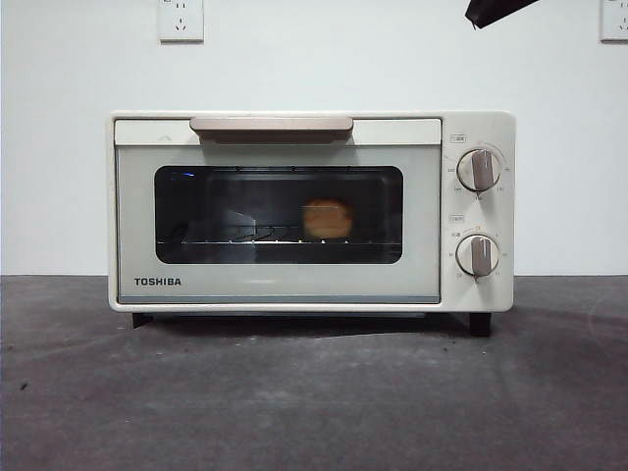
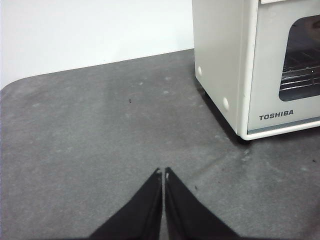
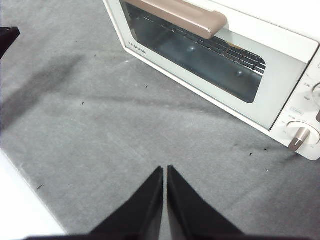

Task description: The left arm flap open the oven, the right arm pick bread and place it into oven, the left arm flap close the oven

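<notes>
Both grippers, left [image 2: 163,172] and right [image 3: 165,170], sit pinched together and empty above the table [image 1: 294,392]. I judge the task finished: bread [image 1: 327,219] rests inside the closed oven [image 1: 294,137]; I'd just keep clear.

Matte black arms, tapering pointed jaws
</notes>
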